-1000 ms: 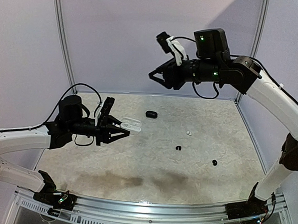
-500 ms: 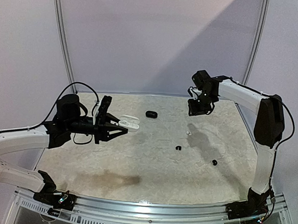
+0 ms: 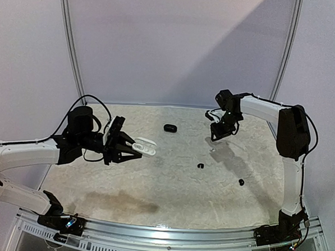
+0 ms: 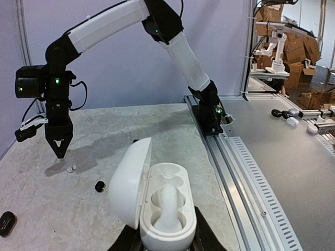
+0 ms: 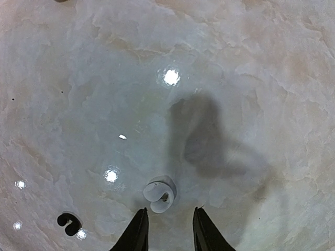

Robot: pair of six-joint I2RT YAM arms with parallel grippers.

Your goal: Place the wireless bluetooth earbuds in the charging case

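Right pincer (image 5: pixel 168 215), jaws a little spread and pinching nothing, points down over a white bud (image 5: pixel 158 195) lying on the counter (image 5: pixel 235 78); a black bud (image 5: pixel 68 223) lies near it. Left pincer (image 4: pixel 163 241) pinches the open white case (image 4: pixel 165 209), held off the counter, well apart from both buds.

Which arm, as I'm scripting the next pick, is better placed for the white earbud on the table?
Right. The right fingers hang open close over the white earbud; the left fingers are shut on the open charging case.
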